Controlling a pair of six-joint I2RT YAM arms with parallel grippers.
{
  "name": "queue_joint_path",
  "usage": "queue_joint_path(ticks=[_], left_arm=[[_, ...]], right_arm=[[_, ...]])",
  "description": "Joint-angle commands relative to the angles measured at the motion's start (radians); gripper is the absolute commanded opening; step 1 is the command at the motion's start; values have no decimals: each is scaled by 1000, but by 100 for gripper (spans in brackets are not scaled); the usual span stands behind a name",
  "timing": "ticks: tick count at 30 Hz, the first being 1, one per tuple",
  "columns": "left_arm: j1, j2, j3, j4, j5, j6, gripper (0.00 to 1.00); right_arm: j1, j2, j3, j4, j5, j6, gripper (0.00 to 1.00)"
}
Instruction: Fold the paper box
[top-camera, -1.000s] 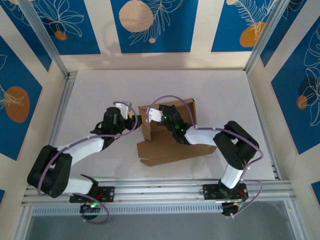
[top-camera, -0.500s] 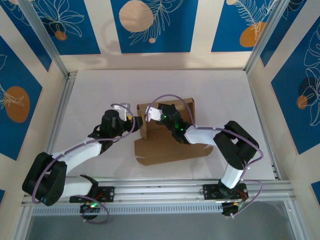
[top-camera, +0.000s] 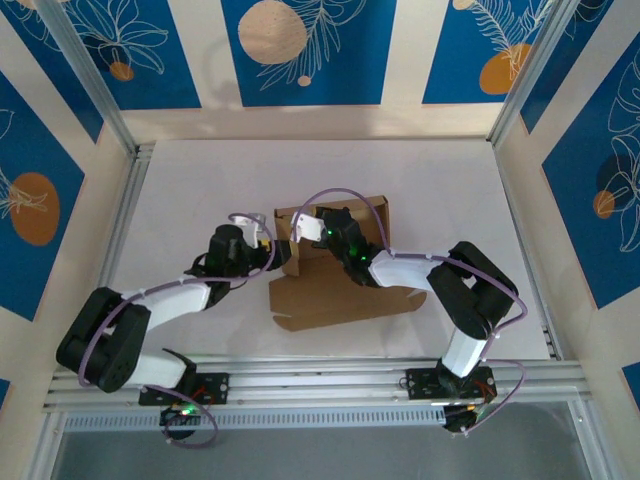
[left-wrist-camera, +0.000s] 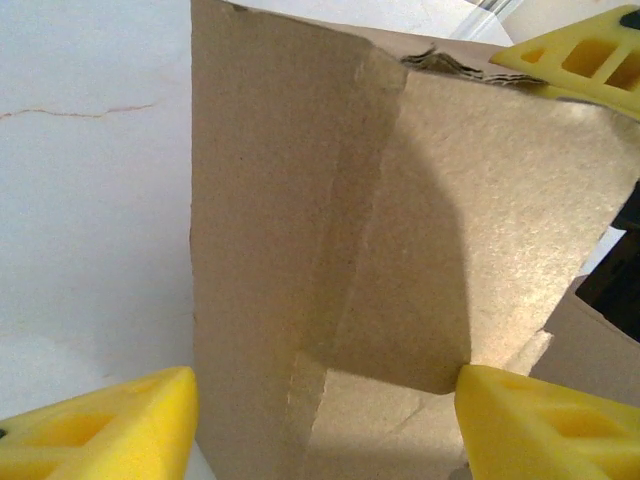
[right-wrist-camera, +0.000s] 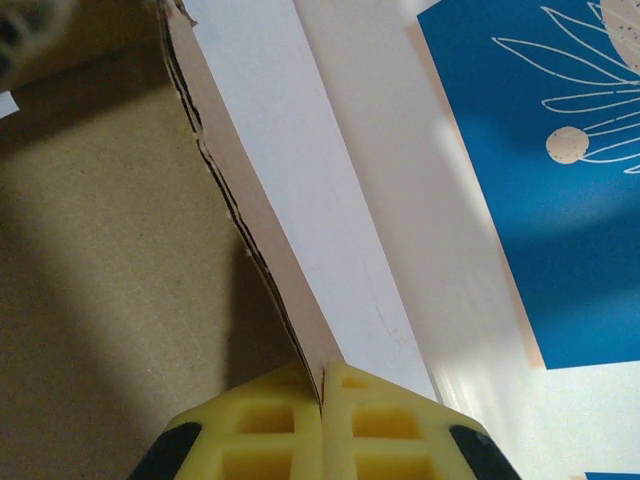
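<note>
Surface: white table (top-camera: 420, 170), alu. rails along its edges.
Room: blue wall panels (top-camera: 300, 50) w/ leaf and orange-disc print.
Task item: paper box (top-camera: 340, 300) at table centre – rear walls raised, front flap lying flat.
L arm: left gripper (left-wrist-camera: 320, 420), yellow fingers (left-wrist-camera: 100, 420) spread wide either side of an upright cardboard panel – no grip.
R arm: right gripper (right-wrist-camera: 325, 400), fingers pressed together, pinching a box wall edge.

No readable text, label, brand, number or sign anywhere; plain unprinted brown on the paper box (top-camera: 335, 302), just leaf and circle drawings on the blue wall panels (top-camera: 345, 70).
</note>
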Motion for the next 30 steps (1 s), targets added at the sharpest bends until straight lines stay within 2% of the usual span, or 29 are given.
queue_joint_path(ticks=[1, 7, 11, 17, 21, 26, 28, 30], left_arm=[[-11, 55, 39, 25, 9, 20, 68], [-11, 119, 101, 7, -13, 33, 68], [-14, 125, 135, -51, -51, 74, 59], [-33, 124, 183, -155, -165, 195, 45], [-51, 134, 189, -144, -247, 270, 37], [-55, 140, 179, -85, -359, 342, 33], [-54, 153, 180, -57, -364, 369, 32], [-56, 165, 179, -30, -366, 383, 32]], right_arm=[[14, -12, 18, -12, -37, 57, 0], [29, -14, 20, -31, -37, 64, 0], [36, -17, 21, -41, -34, 70, 0], [39, -34, 25, -77, -39, 101, 1], [40, -67, 30, -106, -57, 132, 11], [50, -168, 36, -202, -155, 182, 32], [56, -228, 30, -257, -229, 209, 38], [53, -298, 27, -344, -349, 257, 39]])
